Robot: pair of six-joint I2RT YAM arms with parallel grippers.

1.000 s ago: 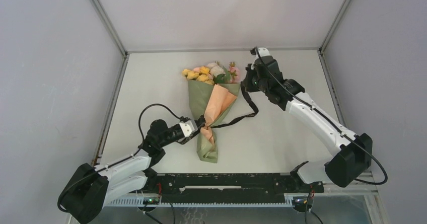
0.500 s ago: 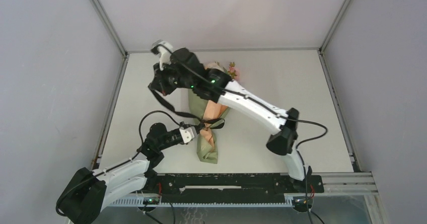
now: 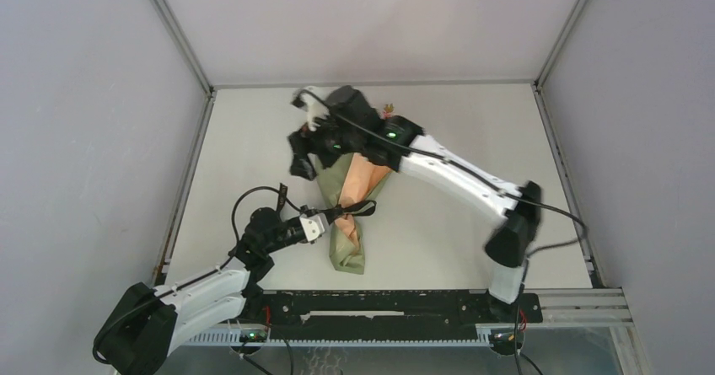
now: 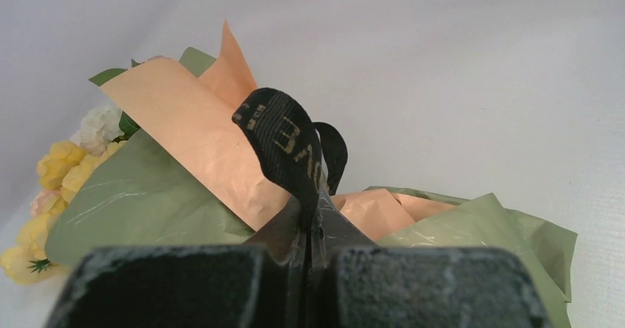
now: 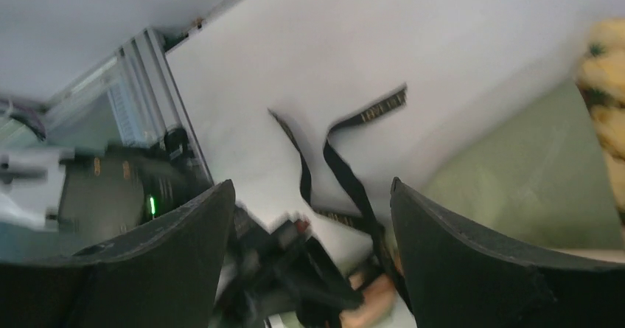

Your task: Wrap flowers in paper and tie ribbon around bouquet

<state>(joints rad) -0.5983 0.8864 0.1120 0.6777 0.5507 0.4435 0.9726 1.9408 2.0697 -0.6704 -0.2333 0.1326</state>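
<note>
The right arm (image 3: 447, 173) hides most of the flowers (image 4: 57, 162) from above.

One bouquet (image 3: 347, 242), two paper (image 4: 147, 203) sheets around it. One ribbon (image 4: 284, 140). Flowers (image 4: 55, 162): several, mostly hidden, exact count unclear. Two arms: left arm (image 3: 202, 286), right arm (image 3: 455, 177). Two grippers: left gripper (image 4: 308, 232), right gripper (image 5: 309, 217). One table (image 3: 244, 139).

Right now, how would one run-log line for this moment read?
left gripper: shut on ribbon | right gripper: open, empty, by bouquet | bouquet: wrapped, lying flat
</note>
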